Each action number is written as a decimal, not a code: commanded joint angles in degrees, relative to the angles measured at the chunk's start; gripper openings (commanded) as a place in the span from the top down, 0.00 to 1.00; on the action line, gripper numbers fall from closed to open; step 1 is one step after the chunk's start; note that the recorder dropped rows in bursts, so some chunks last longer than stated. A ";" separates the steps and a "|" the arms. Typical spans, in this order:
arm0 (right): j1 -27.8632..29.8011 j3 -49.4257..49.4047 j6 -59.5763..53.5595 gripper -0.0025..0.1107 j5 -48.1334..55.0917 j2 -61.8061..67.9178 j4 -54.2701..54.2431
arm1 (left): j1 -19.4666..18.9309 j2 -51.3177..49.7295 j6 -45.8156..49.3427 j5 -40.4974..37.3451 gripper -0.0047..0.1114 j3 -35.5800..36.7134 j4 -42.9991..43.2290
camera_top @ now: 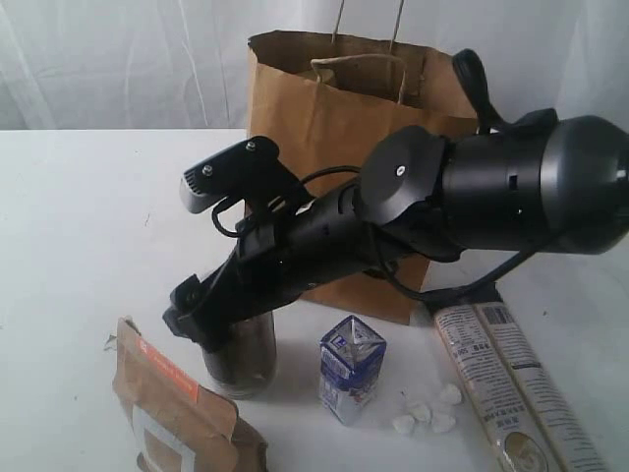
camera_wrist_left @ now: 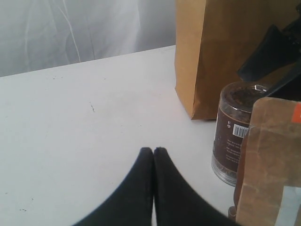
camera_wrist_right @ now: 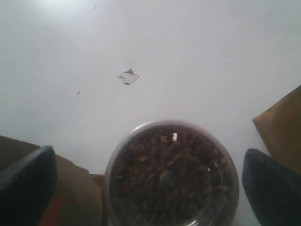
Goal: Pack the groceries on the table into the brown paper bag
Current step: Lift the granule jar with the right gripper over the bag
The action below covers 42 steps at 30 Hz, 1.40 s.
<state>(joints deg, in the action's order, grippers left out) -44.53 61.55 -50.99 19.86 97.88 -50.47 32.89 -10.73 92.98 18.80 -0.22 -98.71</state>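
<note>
Between spread-wide fingers of the right hand stands the dark-filled jar, seemingly untouched.

— What colour is that table?
— Plain white. The paper bag is creased brown, and the pouch is kraft tan with an orange strip.
— And the carton?
— Blue and white. The jar is clear, filled dark brown, with a white barcode label. The long packet is pale with dark print.
</note>
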 commanded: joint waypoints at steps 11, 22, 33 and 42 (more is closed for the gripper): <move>-0.09 0.33 -6.54 0.11 -5.73 3.93 0.21 | 0.39 -0.02 -0.37 -0.38 0.96 0.22 -1.24; -0.09 0.36 -6.14 0.66 -3.39 1.88 0.11 | 0.39 -0.02 -0.37 -0.38 0.96 0.22 -1.24; -0.09 6.16 -6.16 0.81 -4.96 -14.76 0.11 | 0.39 -0.02 -0.37 -0.38 0.96 0.22 -1.24; 0.03 10.98 -11.38 0.81 -26.97 -30.97 0.11 | 0.39 -0.02 -0.37 -0.38 0.96 0.22 -1.24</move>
<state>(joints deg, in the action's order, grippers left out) -44.57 71.40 -58.38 6.54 71.13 -49.93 32.89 -10.73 92.98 18.80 -0.22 -98.71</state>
